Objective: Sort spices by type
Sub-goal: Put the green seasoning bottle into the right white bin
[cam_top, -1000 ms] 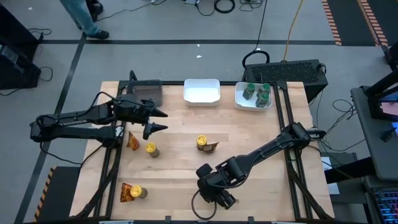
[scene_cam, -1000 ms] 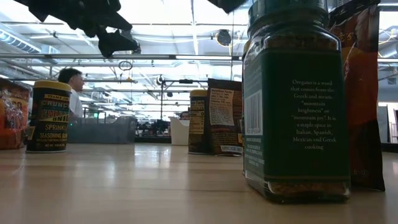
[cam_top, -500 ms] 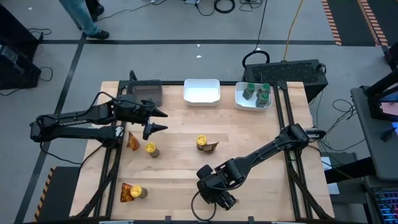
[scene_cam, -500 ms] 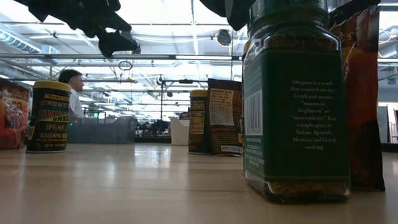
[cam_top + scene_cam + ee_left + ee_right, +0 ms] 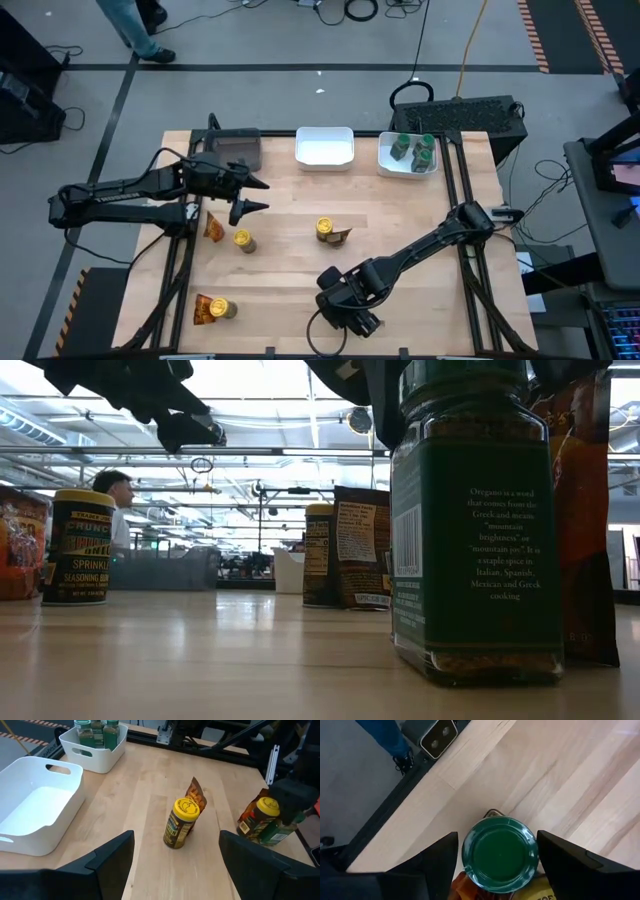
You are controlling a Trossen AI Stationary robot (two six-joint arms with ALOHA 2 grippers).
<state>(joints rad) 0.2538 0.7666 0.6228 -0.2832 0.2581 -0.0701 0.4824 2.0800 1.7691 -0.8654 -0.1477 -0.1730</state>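
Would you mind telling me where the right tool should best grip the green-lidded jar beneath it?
Probably at the round green lid, from straight above: the jar stands upright, the open right tool straddles it, and a packet crowds its side.

**Spices spread across the table**

A green-lidded jar (image 5: 500,854) is standing upright near the table's front edge, touching an orange-brown packet (image 5: 585,510). Three green-lidded jars (image 5: 412,150) are sitting in one tray. A yellow-lidded jar (image 5: 182,822) is standing upright mid-table against a packet (image 5: 197,798). Another yellow-lidded jar (image 5: 243,240) is standing beside a packet (image 5: 213,227), and a third pair (image 5: 212,310) is standing near the front left corner.
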